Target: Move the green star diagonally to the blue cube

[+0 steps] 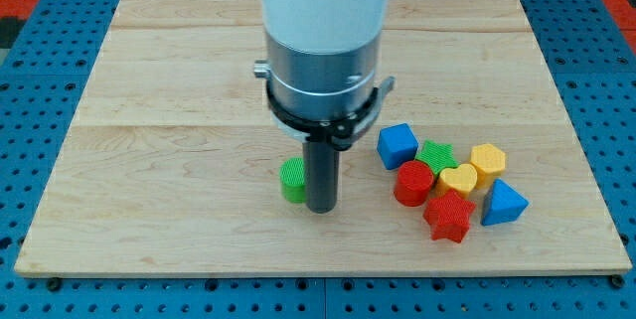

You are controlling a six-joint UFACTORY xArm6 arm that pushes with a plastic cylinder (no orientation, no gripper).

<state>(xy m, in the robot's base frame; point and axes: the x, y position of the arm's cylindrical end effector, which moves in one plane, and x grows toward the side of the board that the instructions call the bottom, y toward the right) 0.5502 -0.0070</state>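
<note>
The green star lies in a cluster at the view's right, touching the blue cube on its left, with the red cylinder just below it. My tip rests on the board at the centre-bottom, well left of the cluster. It stands right beside a small green block, which is on its left and partly hidden by the rod.
The cluster also holds a yellow heart, a yellow hexagon, a red star and a blue triangle. The wooden board lies on a blue perforated table. The arm's white and grey body hides the top centre.
</note>
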